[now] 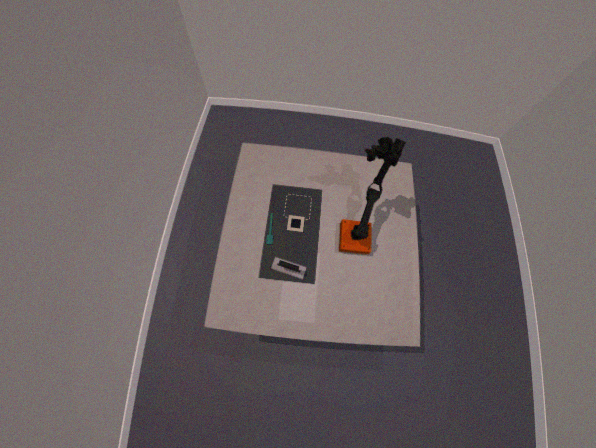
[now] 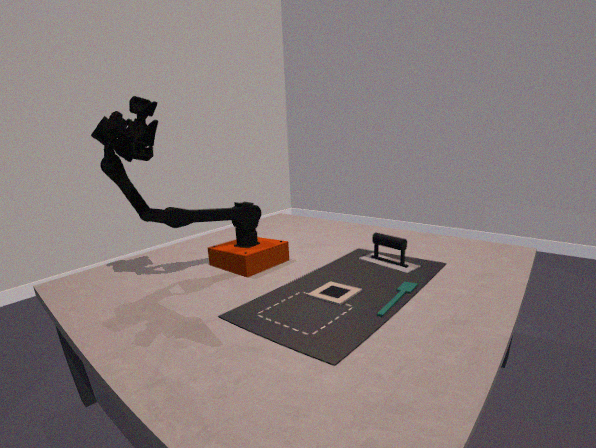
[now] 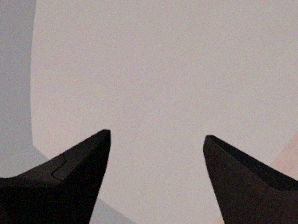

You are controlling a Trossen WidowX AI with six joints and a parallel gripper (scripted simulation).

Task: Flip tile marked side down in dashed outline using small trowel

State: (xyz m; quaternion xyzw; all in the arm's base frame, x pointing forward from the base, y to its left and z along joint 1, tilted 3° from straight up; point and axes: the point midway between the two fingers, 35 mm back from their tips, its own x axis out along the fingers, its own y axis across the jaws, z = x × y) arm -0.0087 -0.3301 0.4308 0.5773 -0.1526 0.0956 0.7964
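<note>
The tile (image 1: pixel 296 223) (image 2: pixel 336 291) lies flat on the dark mat (image 1: pixel 287 250) (image 2: pixel 332 350), its cream face with a dark central square up. It overlaps one side of the dashed outline (image 2: pixel 310 334) and is mostly outside it. The small teal trowel (image 1: pixel 270 239) (image 2: pixel 407 287) lies flat near the mat's long edge, beside the tile and apart from it. My gripper (image 3: pixel 158 139) is open and empty, with its fingertips well apart in the wrist view. It is raised high, beyond the orange base and far from the tile and trowel.
A grey plate with a raised black handle (image 1: pixel 289 266) (image 2: pixel 390 241) stands at the end of the mat away from the outline. The orange base (image 1: pixel 355 244) (image 2: pixel 248 260) sits on the table beside the mat. A paler patch (image 1: pixel 298 302) shows on the table past the handled plate.
</note>
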